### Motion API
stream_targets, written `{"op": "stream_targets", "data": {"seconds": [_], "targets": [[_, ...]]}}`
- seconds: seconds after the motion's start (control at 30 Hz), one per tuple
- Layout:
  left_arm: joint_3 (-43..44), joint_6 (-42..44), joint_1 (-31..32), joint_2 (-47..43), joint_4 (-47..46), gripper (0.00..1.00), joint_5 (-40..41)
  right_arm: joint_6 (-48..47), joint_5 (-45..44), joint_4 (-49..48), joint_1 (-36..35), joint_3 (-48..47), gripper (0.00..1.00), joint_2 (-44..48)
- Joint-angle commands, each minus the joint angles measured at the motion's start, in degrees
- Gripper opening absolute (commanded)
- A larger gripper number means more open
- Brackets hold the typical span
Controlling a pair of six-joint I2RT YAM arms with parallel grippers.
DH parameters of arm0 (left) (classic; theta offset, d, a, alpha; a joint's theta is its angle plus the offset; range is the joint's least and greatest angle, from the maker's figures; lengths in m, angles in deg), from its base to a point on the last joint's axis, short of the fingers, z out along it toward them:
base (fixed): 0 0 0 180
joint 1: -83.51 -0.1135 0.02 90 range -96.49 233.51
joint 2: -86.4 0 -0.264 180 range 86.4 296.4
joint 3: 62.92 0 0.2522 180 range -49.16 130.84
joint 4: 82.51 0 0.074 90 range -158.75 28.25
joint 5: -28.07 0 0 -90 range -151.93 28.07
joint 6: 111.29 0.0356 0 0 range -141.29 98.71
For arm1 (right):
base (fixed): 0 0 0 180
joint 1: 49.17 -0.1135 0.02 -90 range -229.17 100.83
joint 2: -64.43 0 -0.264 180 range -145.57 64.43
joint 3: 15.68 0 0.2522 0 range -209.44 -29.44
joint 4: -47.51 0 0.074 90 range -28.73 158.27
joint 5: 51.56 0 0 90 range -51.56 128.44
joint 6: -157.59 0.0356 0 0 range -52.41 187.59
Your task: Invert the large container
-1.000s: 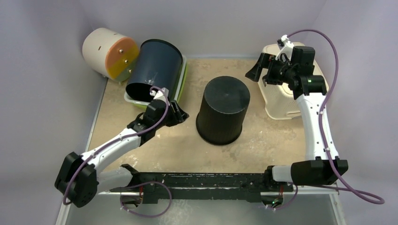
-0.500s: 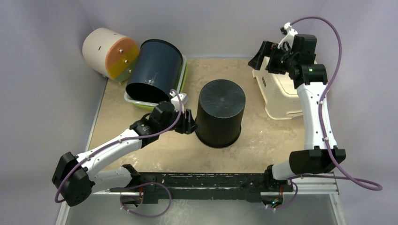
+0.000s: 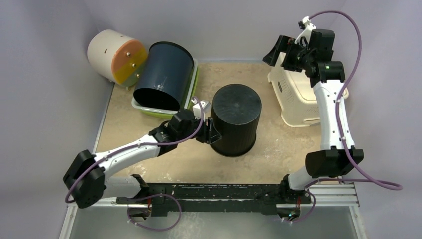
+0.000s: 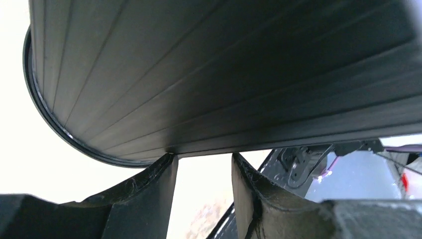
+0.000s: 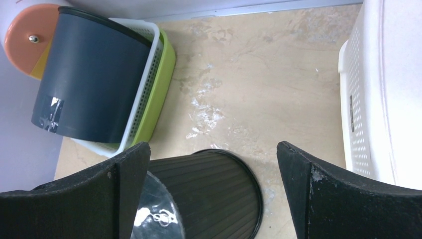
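- The large container, a black ribbed bin, stands on the tabletop with its closed end up and its wider rim down. It is directly ahead of the left gripper, whose fingertips meet its side wall well above the rim.
- The left gripper is part-way open with nothing between the jaws. In the wrist view both tips bear on the ribs from outside, with a bare gap between them, so it pushes on the bin and does not hold it.
- The right gripper is spread to its widest and empty, held high above the white basket. The container is well away, below and in front of it.
- Risk: a push on a smooth, tapered wall may slide the bin across the tabletop, away from the left gripper, rather than tip it.
- Risk: the tips could skid along the ribs and slip off round the curve, losing contact.
- Risk: if the bin does tip, nothing waits on the side beyond the left gripper to catch it. It may roll toward the basket and end on its side, not inverted.
- The rim looks like the surer purchase, but the jaws would have to straddle it first.
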Motion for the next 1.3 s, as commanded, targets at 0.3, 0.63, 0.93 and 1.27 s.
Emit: {"op": "stream_targets", "data": {"seconds": [0.3, 0.63, 0.93, 1.27], "targets": [[11.2, -13.9, -1.2, 26.1, -27.7, 0.44, 9.0, -2.6, -2.7, -1.5, 0.0, -10.0, 1.00, -2.5], [35.9, -14.1, -12.2, 46.7, -23.4, 0.44, 9.2, -4.3, -1.2, -5.1, 0.4, -5.6, 1.00, 1.2], [63.8, 2.3, -17.0, 56.2, 4.4, 0.43, 8.1, -6.6, -3.2, -5.0, 0.5, 3.8, 1.00, 6.6], [53.9, 10.7, -17.0, 40.2, 17.2, 0.44, 5.3, -9.3, -7.1, -0.6, 0.4, 23.2, 1.00, 22.1]]}}
